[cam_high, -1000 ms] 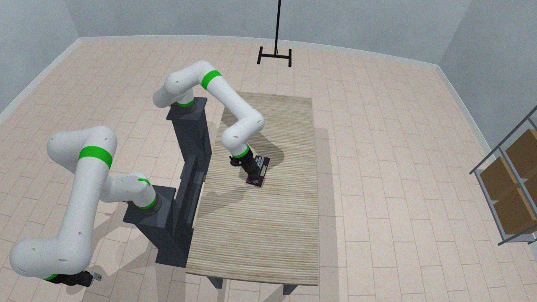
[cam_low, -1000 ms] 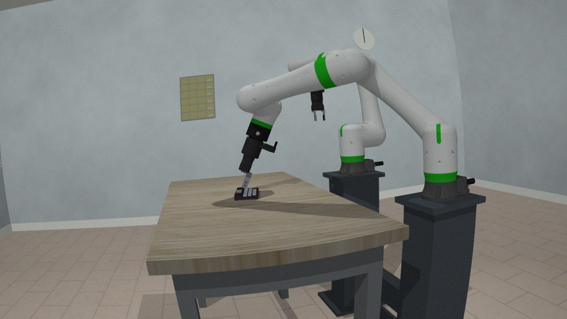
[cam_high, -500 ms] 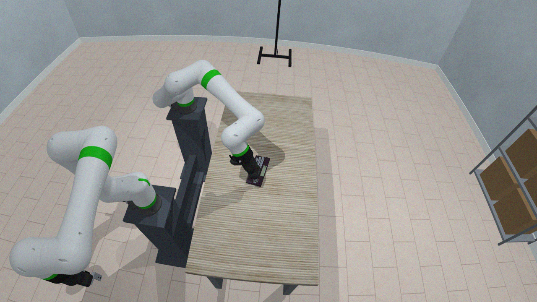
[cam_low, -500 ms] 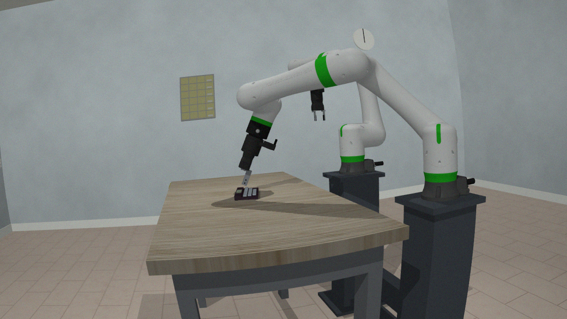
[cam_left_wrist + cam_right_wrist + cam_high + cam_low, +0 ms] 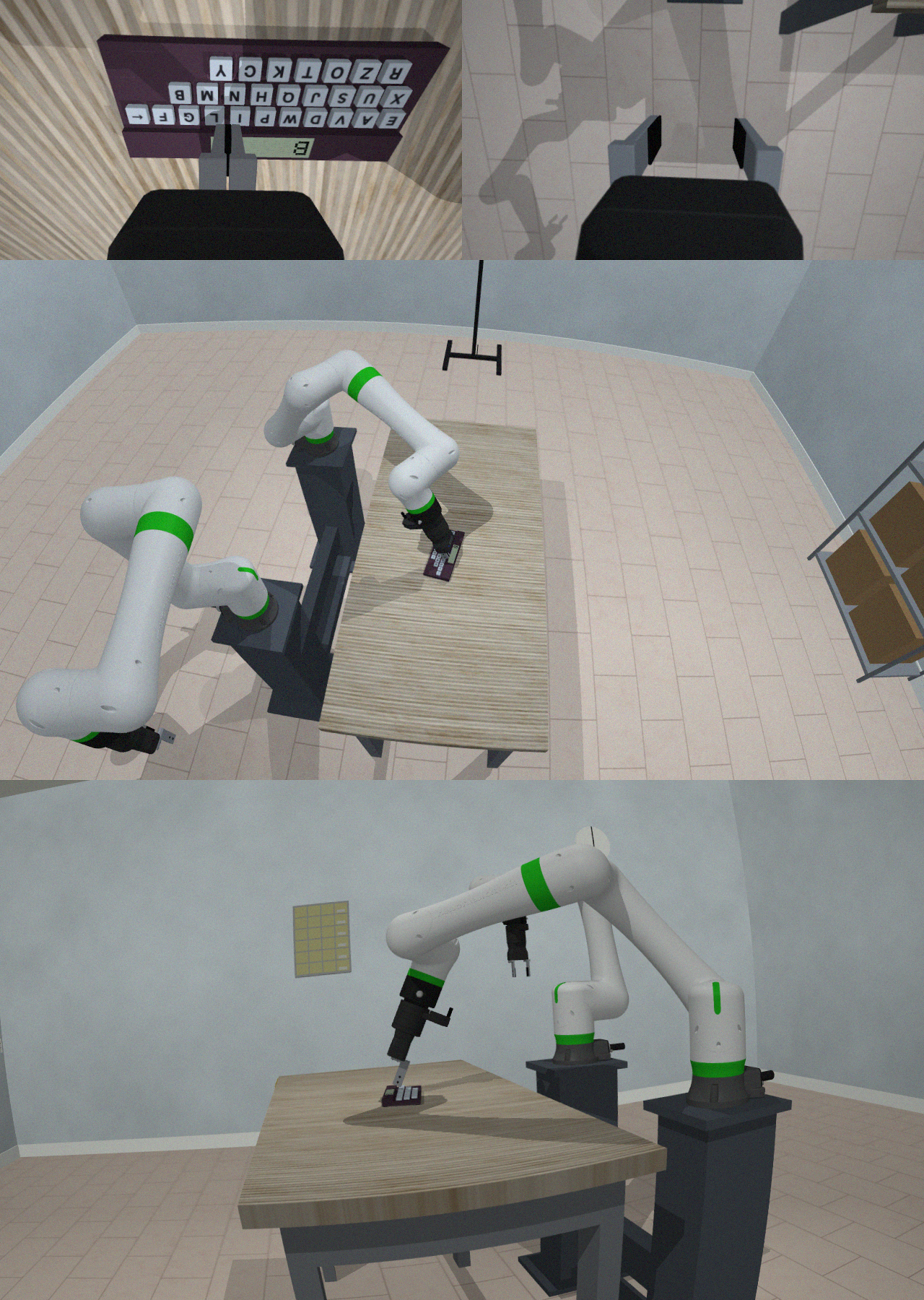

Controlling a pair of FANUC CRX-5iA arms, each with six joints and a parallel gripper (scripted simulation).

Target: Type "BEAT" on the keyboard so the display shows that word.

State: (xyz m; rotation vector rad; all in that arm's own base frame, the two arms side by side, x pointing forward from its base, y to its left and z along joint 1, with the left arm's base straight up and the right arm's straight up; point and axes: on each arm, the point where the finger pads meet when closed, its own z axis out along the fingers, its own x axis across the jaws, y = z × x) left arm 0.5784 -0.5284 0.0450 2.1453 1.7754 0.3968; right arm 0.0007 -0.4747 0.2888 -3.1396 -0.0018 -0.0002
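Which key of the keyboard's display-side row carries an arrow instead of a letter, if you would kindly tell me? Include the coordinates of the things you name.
The left-arrow key point(image 5: 137, 114), at that row's end beside F point(image 5: 163, 115); every other key there bears a letter.

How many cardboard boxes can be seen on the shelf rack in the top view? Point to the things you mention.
4 at least: two point(image 5: 859, 569) point(image 5: 885, 625) nearer the table, two point(image 5: 898, 521) point(image 5: 914, 576) behind; the picture edge may hide more.

The tabletop looks like matt wood, streaked with grain right out to its edges. The keyboard has a smooth, plastic-looking case, with keys of pale, matt plastic. The left gripper's fingers look like smooth, dull grey metal.
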